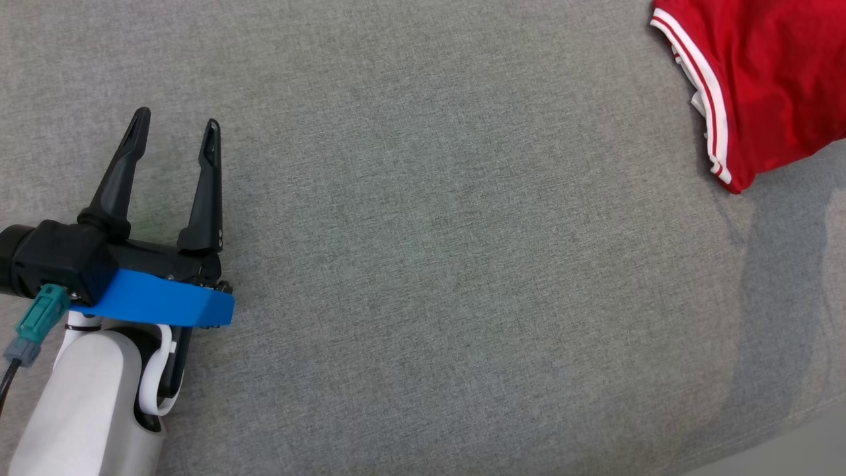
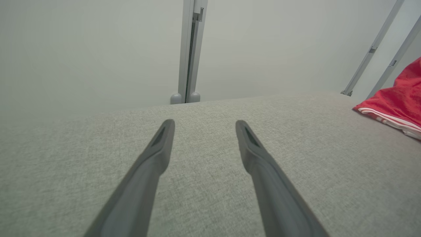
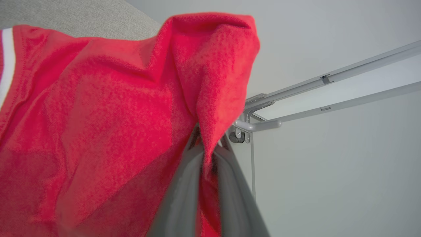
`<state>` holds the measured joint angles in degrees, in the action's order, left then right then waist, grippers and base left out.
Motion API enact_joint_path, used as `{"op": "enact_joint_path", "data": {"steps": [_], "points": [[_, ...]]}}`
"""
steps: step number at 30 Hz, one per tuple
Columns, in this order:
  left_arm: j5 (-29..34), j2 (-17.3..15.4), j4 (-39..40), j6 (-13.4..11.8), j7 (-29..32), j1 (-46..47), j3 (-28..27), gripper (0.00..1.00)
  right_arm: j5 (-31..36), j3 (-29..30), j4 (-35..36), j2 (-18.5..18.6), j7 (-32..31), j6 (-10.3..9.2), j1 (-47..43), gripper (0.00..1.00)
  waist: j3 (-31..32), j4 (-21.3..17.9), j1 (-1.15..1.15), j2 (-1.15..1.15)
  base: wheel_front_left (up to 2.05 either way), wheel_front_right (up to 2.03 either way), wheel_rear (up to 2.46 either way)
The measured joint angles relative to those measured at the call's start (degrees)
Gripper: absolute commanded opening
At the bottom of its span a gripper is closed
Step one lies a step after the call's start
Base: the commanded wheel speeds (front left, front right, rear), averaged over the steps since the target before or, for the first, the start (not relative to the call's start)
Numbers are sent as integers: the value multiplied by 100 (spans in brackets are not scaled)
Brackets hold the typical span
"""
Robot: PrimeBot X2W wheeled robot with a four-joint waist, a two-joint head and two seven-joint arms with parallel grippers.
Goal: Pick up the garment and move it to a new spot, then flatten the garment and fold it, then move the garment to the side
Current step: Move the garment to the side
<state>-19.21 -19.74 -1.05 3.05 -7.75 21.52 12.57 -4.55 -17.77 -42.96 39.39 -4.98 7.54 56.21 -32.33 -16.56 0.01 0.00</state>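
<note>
Right hand (image 3: 210, 140) pinches red garment (image 3: 98, 115) between its fingers.

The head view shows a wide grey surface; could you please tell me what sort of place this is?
Probably a lab or test booth rather than a home: a wide grey fabric-covered surface, plain pale walls with bare metal rails, and one red garment as the work piece.

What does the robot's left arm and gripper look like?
The left gripper has two long, tapering black fingers on a black body. A blue bracket sits behind it, a teal connector with a dark cable plugs into its side, and the forearm is white.
</note>
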Motion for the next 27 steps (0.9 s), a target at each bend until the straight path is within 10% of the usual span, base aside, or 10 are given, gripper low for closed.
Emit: {"op": "enact_joint_path", "data": {"steps": [1,12,27], "points": [[-2,-3,1,-3,3,0,3,100,55,42,-48,-35,43,0,2,100,4,12,0,0,0,0,0],[-102,75,-197,-46,-179,-65,64,100,374,404,-283,-396,501,-1,16,100,364,201,0,0,0,0,0],[-416,458,-1112,-104,-599,-932,86,100,-1007,857,940,-1741,1361,-4,-2061,100,2041,839,-3,0,0,0,0]]}}
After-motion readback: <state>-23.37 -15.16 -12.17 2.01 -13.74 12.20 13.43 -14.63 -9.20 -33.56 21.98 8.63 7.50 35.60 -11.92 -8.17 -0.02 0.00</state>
